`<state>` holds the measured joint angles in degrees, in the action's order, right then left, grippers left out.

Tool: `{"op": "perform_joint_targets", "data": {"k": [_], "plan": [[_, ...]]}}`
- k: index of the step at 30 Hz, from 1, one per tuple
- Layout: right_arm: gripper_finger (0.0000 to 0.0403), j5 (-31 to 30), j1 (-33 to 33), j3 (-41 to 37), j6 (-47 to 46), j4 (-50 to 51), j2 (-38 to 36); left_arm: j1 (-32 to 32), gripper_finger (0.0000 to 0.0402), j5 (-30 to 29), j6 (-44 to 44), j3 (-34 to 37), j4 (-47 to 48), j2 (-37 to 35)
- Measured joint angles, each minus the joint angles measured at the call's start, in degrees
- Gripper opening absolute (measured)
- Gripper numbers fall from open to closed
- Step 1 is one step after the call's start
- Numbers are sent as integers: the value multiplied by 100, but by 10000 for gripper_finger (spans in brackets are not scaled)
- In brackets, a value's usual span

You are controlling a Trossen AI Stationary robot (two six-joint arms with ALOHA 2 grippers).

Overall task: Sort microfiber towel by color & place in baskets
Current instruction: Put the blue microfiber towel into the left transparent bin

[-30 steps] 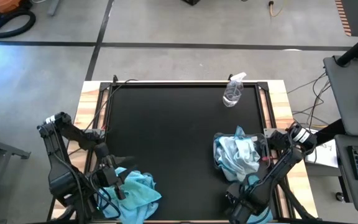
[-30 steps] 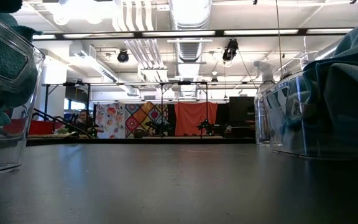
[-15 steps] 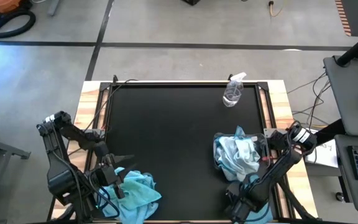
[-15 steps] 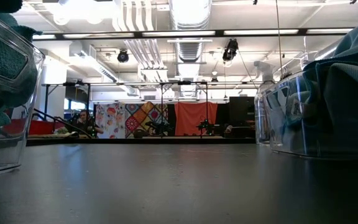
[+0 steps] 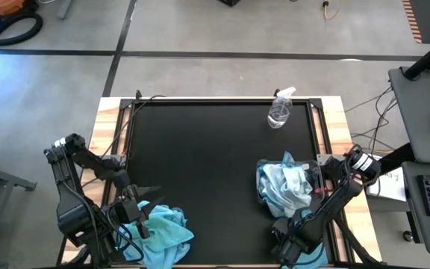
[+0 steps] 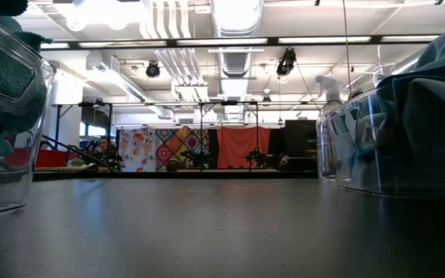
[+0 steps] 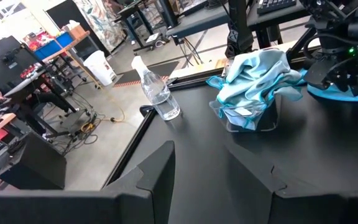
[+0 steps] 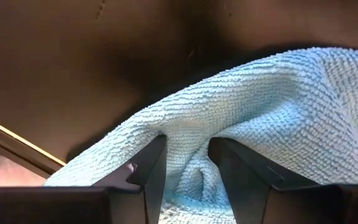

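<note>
High view: the left claw (image 5: 134,217) hovers at seven o'clock over turquoise towels (image 5: 163,233); a basket (image 5: 286,187) of pale towels sits at four o'clock on the table (image 5: 207,164).
Left wrist view: its fingers stand apart, empty.
Right wrist view: the right claw (image 8: 187,163) lowers, part open, onto a light blue towel (image 8: 272,106).

We find no readable text, labels, brands or numbers anywhere. Spray bottle (image 5: 280,110) bears no legible label. Patterned hangings (image 6: 164,148) in room behind show shapes only, no letters we can read.
</note>
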<state>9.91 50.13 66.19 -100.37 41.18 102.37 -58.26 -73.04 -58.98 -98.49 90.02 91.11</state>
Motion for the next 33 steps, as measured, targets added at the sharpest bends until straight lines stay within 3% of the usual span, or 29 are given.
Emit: {"op": "perform_joint_targets", "data": {"k": [6,17,22,27,33], "plan": [[128,-85,-14,-50,267,1,-7,0,119,1,0,0,0,2],[17,-91,-18,-144,290,-22,-17,0,119,3,-2,1,0,2],[10,-169,-141,-78,431,37,-31,0,119,5,-2,1,0,2],[9,-1292,-506,233,1272,84,-82,2,119,4,-44,1,-1,2],[9,-2901,-1051,976,3017,43,-199,11,119,3,-66,1,-22,2]]}}
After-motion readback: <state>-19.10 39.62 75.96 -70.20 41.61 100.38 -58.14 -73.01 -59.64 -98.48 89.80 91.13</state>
